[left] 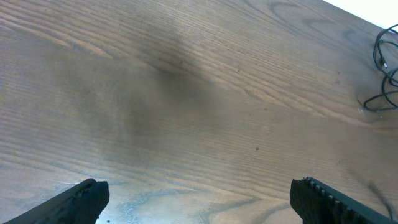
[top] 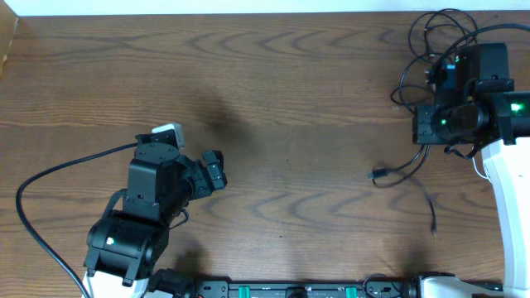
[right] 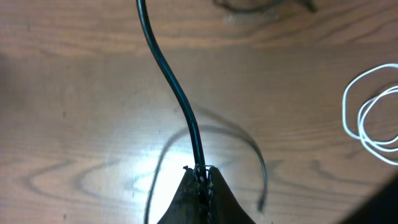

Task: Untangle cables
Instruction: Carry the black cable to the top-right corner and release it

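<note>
Your right claw point(right: 202, 173) is closed on a black cable point(right: 166, 71).
Near three o'clock from it lies the white cable point(right: 367, 118); your left claw point(left: 200, 198) stands wide open above the table point(left: 186, 93).

One white cable point(right: 345, 112), two black cables point(right: 178, 99), two arms point(top: 141, 207)

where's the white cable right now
In the right wrist view, the white cable lies looped at the picture's right edge, beside the black cable pinched in the right end effector.

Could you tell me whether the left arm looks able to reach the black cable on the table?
Doubtful: nothing blocks the way, but the black cable lies far off beside the right arm.
</note>
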Robot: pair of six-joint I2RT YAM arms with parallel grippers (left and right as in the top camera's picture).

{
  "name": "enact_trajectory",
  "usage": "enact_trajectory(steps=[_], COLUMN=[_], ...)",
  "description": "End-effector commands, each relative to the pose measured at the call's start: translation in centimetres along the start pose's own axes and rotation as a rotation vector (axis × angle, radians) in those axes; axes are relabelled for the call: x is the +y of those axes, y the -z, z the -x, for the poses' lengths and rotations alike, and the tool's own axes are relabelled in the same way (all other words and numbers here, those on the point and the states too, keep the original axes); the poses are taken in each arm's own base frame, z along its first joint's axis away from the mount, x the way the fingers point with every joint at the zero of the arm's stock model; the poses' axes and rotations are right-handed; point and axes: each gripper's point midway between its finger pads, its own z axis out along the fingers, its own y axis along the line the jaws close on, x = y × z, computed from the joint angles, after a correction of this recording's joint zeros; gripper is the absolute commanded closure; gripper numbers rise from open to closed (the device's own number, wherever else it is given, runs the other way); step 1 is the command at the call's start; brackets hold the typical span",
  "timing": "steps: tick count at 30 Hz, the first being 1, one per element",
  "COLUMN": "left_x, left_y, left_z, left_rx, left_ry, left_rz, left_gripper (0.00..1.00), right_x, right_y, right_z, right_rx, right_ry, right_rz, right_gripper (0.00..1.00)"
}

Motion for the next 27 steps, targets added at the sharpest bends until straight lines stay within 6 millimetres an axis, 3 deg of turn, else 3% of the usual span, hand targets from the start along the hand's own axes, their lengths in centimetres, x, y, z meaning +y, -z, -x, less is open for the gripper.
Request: enact_trajectory(steps=[1, 7, 9, 15, 20, 21, 24, 27], left_x=[0.2, 0.4, 0.4, 0.4, 0.4, 0.4, 0.4, 0.4], left_y=[0.1, 0.1, 0.1, 0.1, 0.1, 0.1, 0.1, 0.1], left_z=[0.4, 0.0, 0.0, 0.0, 0.0, 0.0, 0.0, 0.0], left_rx=[-0.015, 0.000, 0.000, 0.000, 0.000, 0.000, 0.000, 0.000], left_ry=[-0.006, -0.006, -0.006, -0.006, -0.006, -0.006, -0.006, -0.006], left_rz=[0.009, 0.018, 0.018, 0.018, 0.018, 0.018, 0.018, 0.018], left_gripper=[0.02, 0.02, 0.02, 0.02, 0.02, 0.02, 0.02, 0.02], right_x=[-2.4, -6.6, -8.9, -11.0, -15.2, -17.1, -20.7, -24.7], right_y=[0.1, 2.8, 5.1, 12.8, 19.3, 20.6, 20.9, 19.1], right_z=[1.0, 7.6, 10.0, 14.7, 16.6, 16.6, 16.2, 16.1], right_rx=[-0.045, -0.339, -0.457, -0.722, -0.914, -0.942, -0.940, -0.901], right_ry=[-0.082, -0.178, -0.198, -0.210, -0.176, -0.177, -0.211, -0.264], right_rz=[-0.122, -0.236, -0.315, -0.281, -0.422, -0.485, -0.563, -0.609], right_gripper=[0.99, 0.99, 0.99, 0.99, 0.99, 0.99, 0.99, 0.99])
